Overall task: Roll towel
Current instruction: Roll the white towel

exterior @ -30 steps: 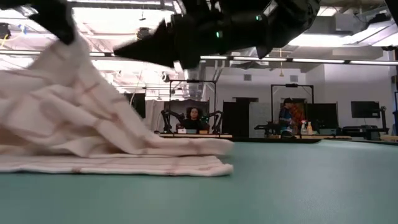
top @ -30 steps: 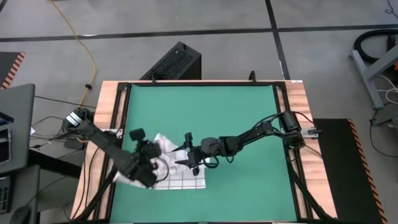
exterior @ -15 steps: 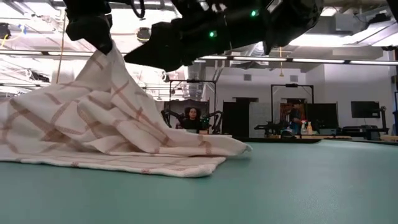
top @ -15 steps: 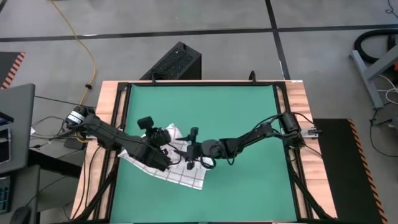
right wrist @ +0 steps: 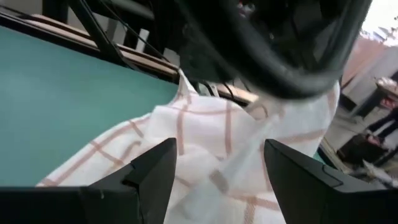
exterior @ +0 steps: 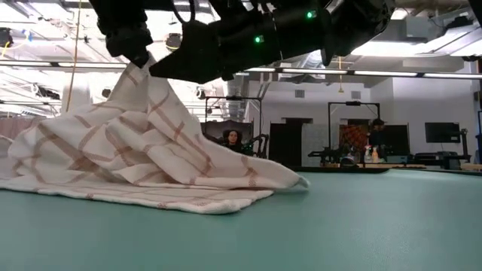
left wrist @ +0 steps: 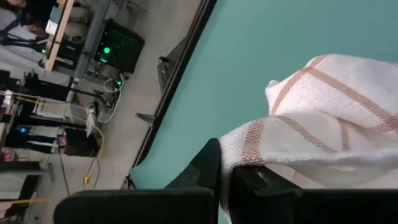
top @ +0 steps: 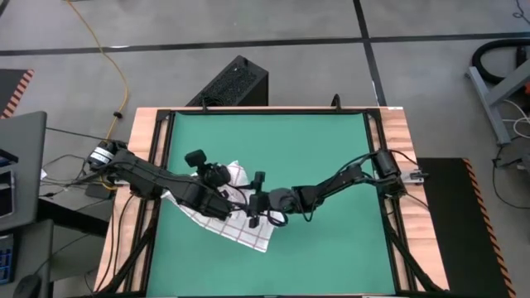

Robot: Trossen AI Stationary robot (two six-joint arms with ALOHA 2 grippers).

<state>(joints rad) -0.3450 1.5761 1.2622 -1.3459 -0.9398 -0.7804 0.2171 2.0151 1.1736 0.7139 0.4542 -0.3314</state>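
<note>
A green mat [top: 315,157] covers the table, framed by black rails and a wooden edge [top: 396,141]. Around the table the floor is grey concrete with dark seams. A yellow cable [top: 116,66] runs across it, a black box [top: 232,83] stands just behind the table, and a grey laptop [top: 18,174] sits off to the left.

In the low view the room behind is a large workshop with ceiling lights, dark monitors [exterior: 440,132] and another pair of robot arms at a far bench. A person [exterior: 233,140] sits there, and a second person [exterior: 375,135] stands further right. No brand, label or writing can be read anywhere.

The towel [top: 236,225] lies on the left half of the mat, toward the near side. Most of it rests flat, while one part is drawn up into a peak with loose folds beneath. The left gripper [top: 217,176] is clamped on that raised part and holds it above the mat; the left wrist view shows the cloth pinched between its dark fingers [left wrist: 205,168]. The right gripper [top: 257,199] hovers just beside it over the towel, its fingers [right wrist: 155,168] spread wide and holding nothing.
</note>
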